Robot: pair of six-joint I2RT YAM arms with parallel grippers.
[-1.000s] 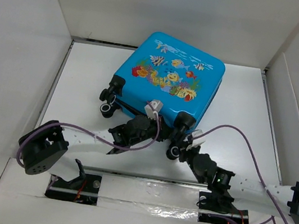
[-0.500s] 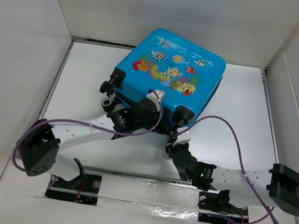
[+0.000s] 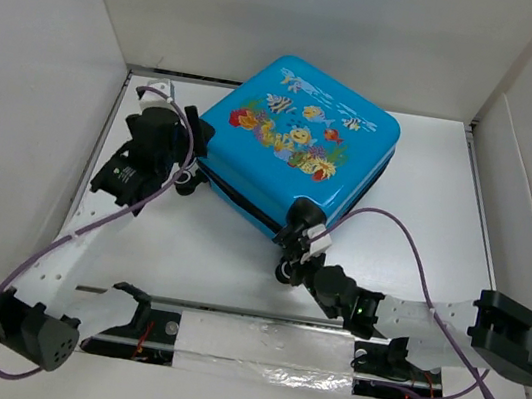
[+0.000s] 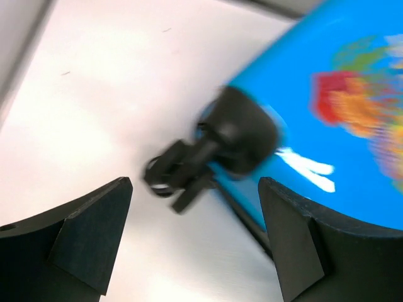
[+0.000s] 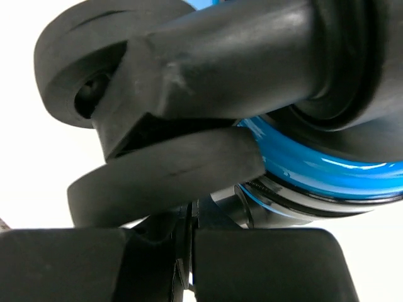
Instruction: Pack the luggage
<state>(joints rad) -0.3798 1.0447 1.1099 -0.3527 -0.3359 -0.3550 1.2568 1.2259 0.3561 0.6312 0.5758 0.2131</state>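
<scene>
Left hand agape by luggage, at far wheel; right hand pinched shut, most likely on something, at near wheel

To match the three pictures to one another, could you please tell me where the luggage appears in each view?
Top external: the luggage lies print side up, at centre, slightly toward the back.
Left wrist: its blue shell fills the upper right.
Right wrist: only a blue strip shows, right of centre, behind a wheel.
Shared landmark: the black wheels; each wrist camera sees one close up.
</scene>
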